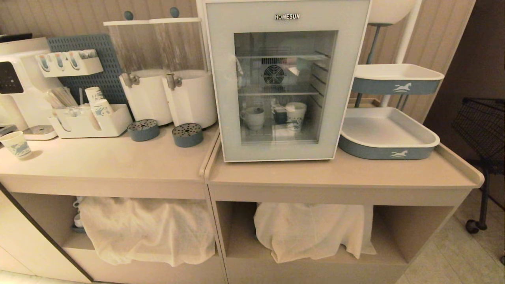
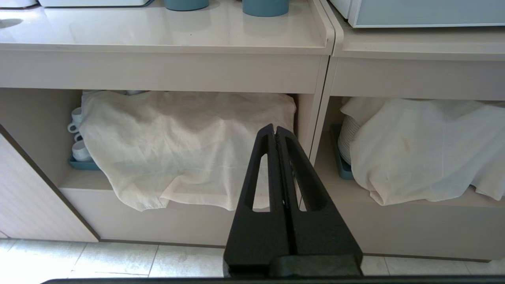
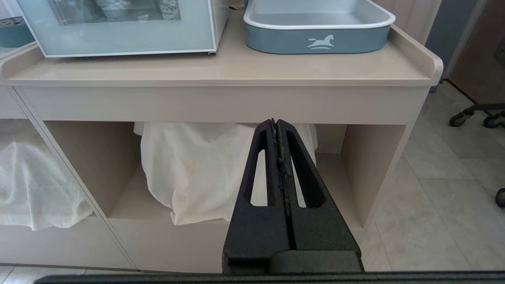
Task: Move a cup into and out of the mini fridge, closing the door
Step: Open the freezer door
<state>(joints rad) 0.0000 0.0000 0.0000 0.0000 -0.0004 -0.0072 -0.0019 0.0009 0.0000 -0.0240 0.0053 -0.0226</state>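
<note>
The white mini fridge (image 1: 221, 79) stands on the counter, its glass door (image 1: 351, 79) closed. Through the window the squat white cup (image 1: 252, 117) with a loop handle sits on the fridge floor, left of a patterned paper cup (image 1: 296, 115). Neither arm shows in the head view. My left gripper (image 2: 274, 128) is shut and empty, hanging low in front of the left cabinet shelf. My right gripper (image 3: 275, 121) is shut and empty too, below the counter edge in front of the right shelf. The fridge's lower front (image 3: 118, 35) shows in the right wrist view.
Two blue-and-white trays (image 1: 388, 152) sit right of the fridge. Drink dispensers (image 1: 169, 94), a cup organiser (image 1: 88, 122) and a paper cup (image 1: 15, 144) stand on the left counter. White cloths (image 1: 311, 232) cover the open shelves below. A wheeled black cart (image 1: 483, 130) is at the right.
</note>
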